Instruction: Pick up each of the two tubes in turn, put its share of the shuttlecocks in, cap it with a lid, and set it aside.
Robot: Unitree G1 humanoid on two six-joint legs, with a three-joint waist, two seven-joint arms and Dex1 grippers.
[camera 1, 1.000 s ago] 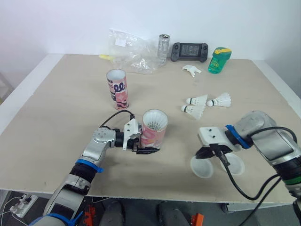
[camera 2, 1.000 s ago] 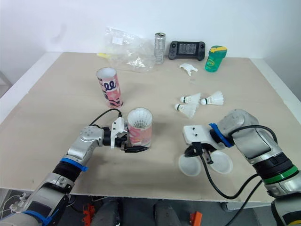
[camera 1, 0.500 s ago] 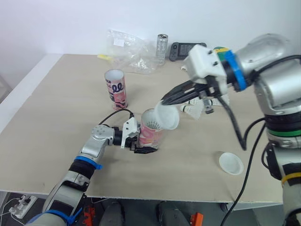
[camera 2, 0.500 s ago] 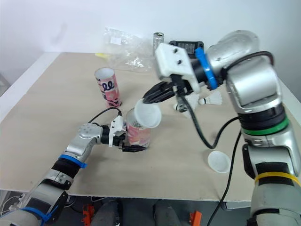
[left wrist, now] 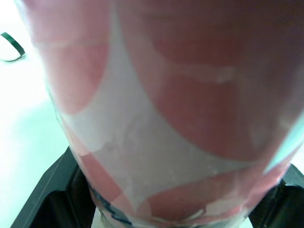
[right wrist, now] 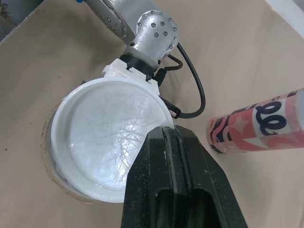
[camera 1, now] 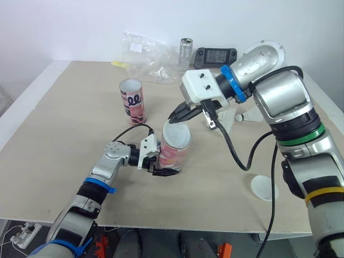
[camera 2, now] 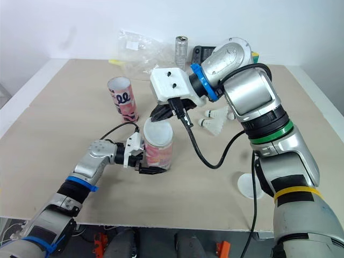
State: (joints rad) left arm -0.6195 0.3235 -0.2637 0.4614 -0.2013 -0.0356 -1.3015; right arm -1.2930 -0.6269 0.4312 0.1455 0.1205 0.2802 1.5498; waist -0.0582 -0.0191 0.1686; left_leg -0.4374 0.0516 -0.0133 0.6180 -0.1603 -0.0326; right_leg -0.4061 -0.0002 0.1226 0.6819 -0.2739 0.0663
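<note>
A: Well, what fills most of the scene?

B: A pale table (camera 1: 70, 107), with a crumpled plastic bag (camera 1: 148, 56) at its far edge, a can (camera 1: 186, 52) just beside the bag and a game console (camera 1: 216, 55) next to that.

A: And the tubes?

B: One pink tube (camera 1: 173, 153) stands upright near the middle of the table. The left gripper (camera 1: 164, 171) clamps it low down from the robot's left, a black finger on either side of its base. The second tube (camera 1: 133, 101) stands upright farther back and to the left, well apart, its mouth open.

A: What about the right gripper (right wrist: 167, 137)?

B: It reaches in from above the held tube. Its fingers are pinched tight on the rim of a white lid (right wrist: 109, 142), which lies over that tube's mouth. Whether the lid is pressed fully home I cannot tell.

A: Any other lid?

B: A spare lid (camera 1: 264, 187) lies flat near the front right edge of the table, touching nothing.

A: Shuttlecocks?

B: Some white shuttlecocks (camera 2: 214, 124) lie on the table behind the right arm, partly hidden by it.
</note>
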